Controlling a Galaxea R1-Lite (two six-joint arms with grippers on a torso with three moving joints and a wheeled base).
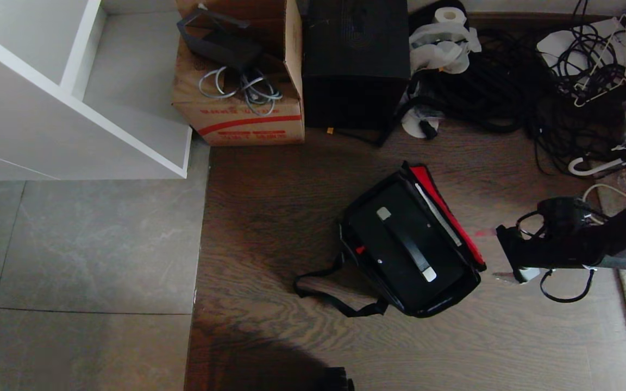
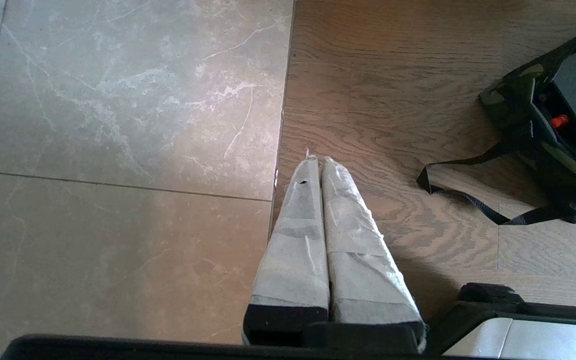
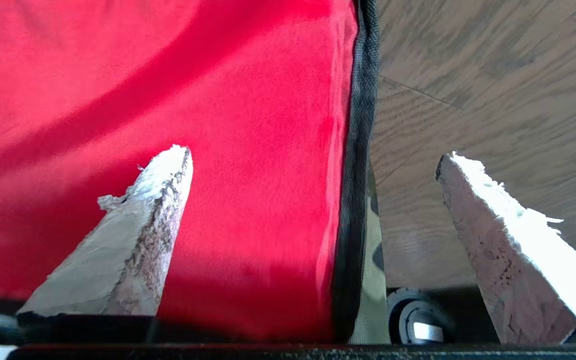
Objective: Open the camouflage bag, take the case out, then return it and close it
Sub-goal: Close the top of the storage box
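The right wrist view alone shows the red lining [image 3: 178, 100] of the bag's raised lid close up, its black-bound edge lying between the two taped fingertips [image 3: 163, 175] of the right gripper [image 3: 313, 160], whose jaws stand wide apart with nothing clamped: one finger is in front of the red cloth, the other over bare wood floor [image 3: 493, 75]. The head view shows what that view cannot: the whole camouflage bag [image 1: 416, 304] lying open on the floor just to the left of the right gripper [image 1: 500, 255], with the case [image 1: 405, 244] lying inside it. The left wrist view adds the left gripper [image 2: 318, 162], fingers pressed together and empty, well away from the bag's green-brown end [image 2: 518, 95], above the seam between tile and wood.

The case is flat and black, with a black strap handle [image 1: 408, 244] between silver end fittings and a small red mark on its near edge. Its long axis runs diagonally, from the far left to near the gripper, and the handle follows it. The lid stands up along the bag's side that faces the gripper. The black shoulder strap [image 1: 324, 293] trails on the floor on the bag's other side.
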